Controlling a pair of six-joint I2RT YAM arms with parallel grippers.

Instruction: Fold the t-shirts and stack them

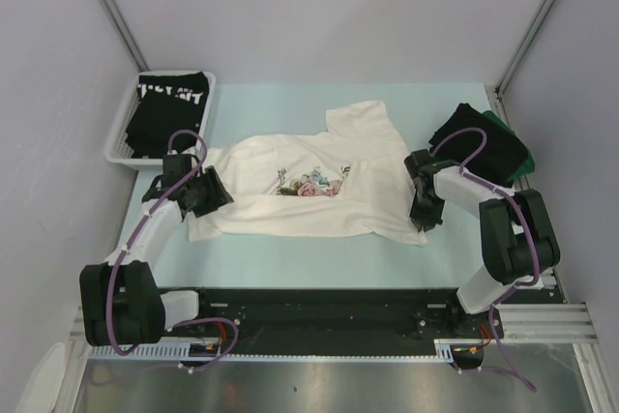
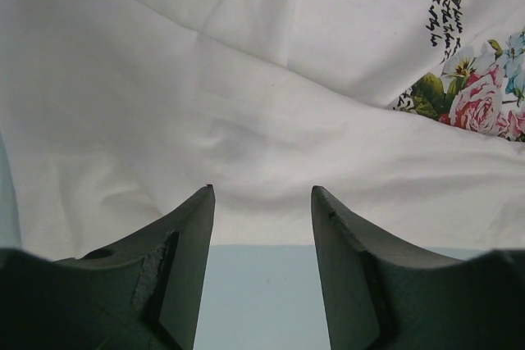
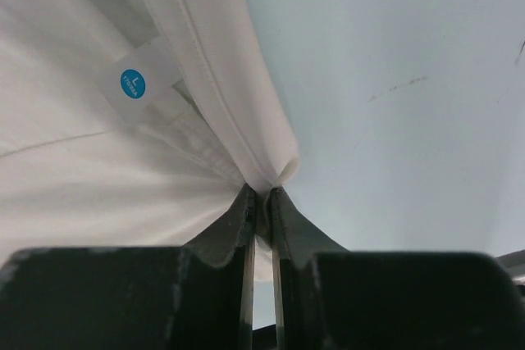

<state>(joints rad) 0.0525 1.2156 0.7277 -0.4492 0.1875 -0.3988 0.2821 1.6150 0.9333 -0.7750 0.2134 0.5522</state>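
Note:
A white t-shirt (image 1: 319, 186) with a pink-blue floral print (image 2: 480, 100) lies spread across the middle of the table. My right gripper (image 3: 262, 190) is shut on a bunched hem at the shirt's right edge, low over the table near its right front corner (image 1: 423, 224). A tag with a blue sticker (image 3: 131, 84) shows beside that hem. My left gripper (image 2: 262, 190) stands open at the shirt's left edge (image 1: 215, 192), with the cloth border just behind its fingertips and bare table between them. A black t-shirt with white lettering (image 1: 169, 103) lies in the basket. Black (image 1: 469, 137) and dark green (image 1: 517, 152) t-shirts lie at the right.
The white mesh basket (image 1: 114, 154) stands at the back left corner. The pale blue table (image 1: 309, 258) runs in front of the shirt to the black rail at the arms' bases. Grey walls enclose the back and sides.

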